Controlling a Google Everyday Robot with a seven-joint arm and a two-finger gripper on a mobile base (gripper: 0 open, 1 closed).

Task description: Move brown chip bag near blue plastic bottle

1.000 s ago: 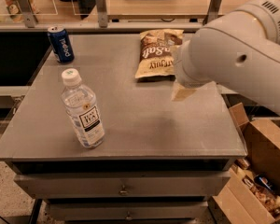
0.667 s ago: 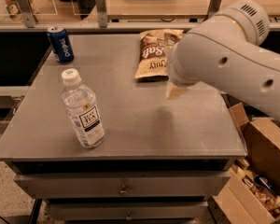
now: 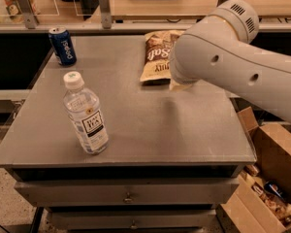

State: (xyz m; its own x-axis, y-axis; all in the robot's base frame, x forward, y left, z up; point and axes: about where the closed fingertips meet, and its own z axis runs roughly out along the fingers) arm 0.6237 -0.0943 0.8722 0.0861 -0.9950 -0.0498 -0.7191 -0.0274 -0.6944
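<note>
The arm [image 3: 233, 67] had swung left over the crinkly brown-and-cream brown chip bag [image 3: 155, 57] at the back of the table [image 3: 184, 140], well apart from the blue plastic bottle [image 3: 86, 115]. The gripper [image 3: 179, 84] hung beside the bag, and it held nothing.

A grey metal-topped table [image 3: 174, 135] with two shallow drawers beneath carries a blue Pepsi soda can [image 3: 63, 46], upright at its far left corner. Open brown cardboard boxes [image 3: 276, 188] sit on the floor to the right, and a pale wooden counter [image 3: 184, 4] runs behind. The gripper [image 3: 178, 84] hangs over the table's far right part.
</note>
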